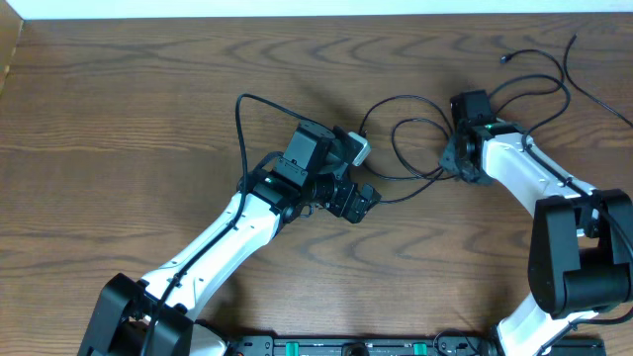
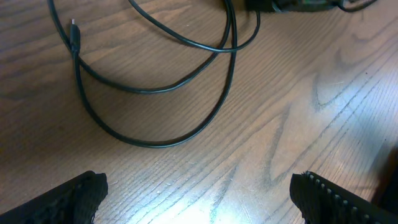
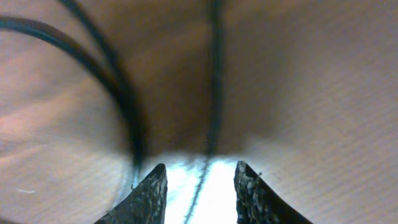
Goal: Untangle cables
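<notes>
A thin black cable (image 1: pixel 415 121) lies in loose overlapping loops on the wooden table between my two grippers. It also shows in the left wrist view (image 2: pixel 155 142), with a small plug end (image 2: pixel 73 28) at the upper left. My left gripper (image 1: pixel 361 203) is open and empty, just left of the loops, and its fingers (image 2: pixel 199 199) are spread wide over bare wood. My right gripper (image 1: pixel 457 166) is low at the right side of the loops. Its fingers (image 3: pixel 200 190) are apart, with one strand of the black cable (image 3: pixel 214 93) running between them. No white cable is in view.
More thin black cable curves at the back right, ending in a small plug (image 1: pixel 505 58), and a strand runs off the right edge (image 1: pixel 598 97). A thick black wire (image 1: pixel 240 129) arcs over my left arm. The table's far edge (image 1: pixel 316 17) is at the top.
</notes>
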Tool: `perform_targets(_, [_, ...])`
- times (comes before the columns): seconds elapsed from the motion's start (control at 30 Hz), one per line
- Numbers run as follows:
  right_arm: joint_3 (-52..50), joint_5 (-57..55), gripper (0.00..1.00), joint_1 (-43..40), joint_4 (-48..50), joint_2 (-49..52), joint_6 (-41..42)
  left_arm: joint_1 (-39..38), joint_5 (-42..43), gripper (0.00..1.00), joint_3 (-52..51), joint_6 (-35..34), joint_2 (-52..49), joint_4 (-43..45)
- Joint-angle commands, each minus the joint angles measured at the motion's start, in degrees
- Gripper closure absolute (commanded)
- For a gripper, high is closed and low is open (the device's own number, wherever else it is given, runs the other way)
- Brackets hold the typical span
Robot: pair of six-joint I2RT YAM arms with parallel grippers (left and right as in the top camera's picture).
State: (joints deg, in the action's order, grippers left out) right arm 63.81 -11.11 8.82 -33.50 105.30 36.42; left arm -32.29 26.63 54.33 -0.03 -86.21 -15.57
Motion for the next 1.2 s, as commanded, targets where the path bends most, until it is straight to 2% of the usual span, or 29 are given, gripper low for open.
perform_targets(0.0, [-0.2,6.1,0.68,1.1,3.1,0.3,-0.7,0.1,-0.3,0.01,0.2,0.4,-0.2,0.1])
perform_targets(0.33, [-0.2,6.1,0.64,8.3,8.5,4.3,-0.7,0.1,-0.3,0.01,0.2,0.3,-0.2,0.2])
perform_targets(0.53, [-0.2,6.1,0.6,9.3,8.1,8.5,-0.7,0.1,-0.3,0.01,0.2,0.4,-0.2,0.2])
perform_targets(0.73, [-0.2,3.8,0.6,9.3,3.1,11.5,-4.7,0.1,-0.3,0.01,0.2,0.4,-0.2,0.2])
perform_targets(0.9, [-0.2,-3.9,0.5,9.1,-3.2,12.0,-4.7,0.1,-0.3,0.01,0.2,0.4,-0.2,0.3])
perform_targets(1.17, [-0.2,-7.0,0.49,7.1,-9.6,12.0,3.4,0.1,-0.3,0.01,0.2,0.4,-0.2,0.2])
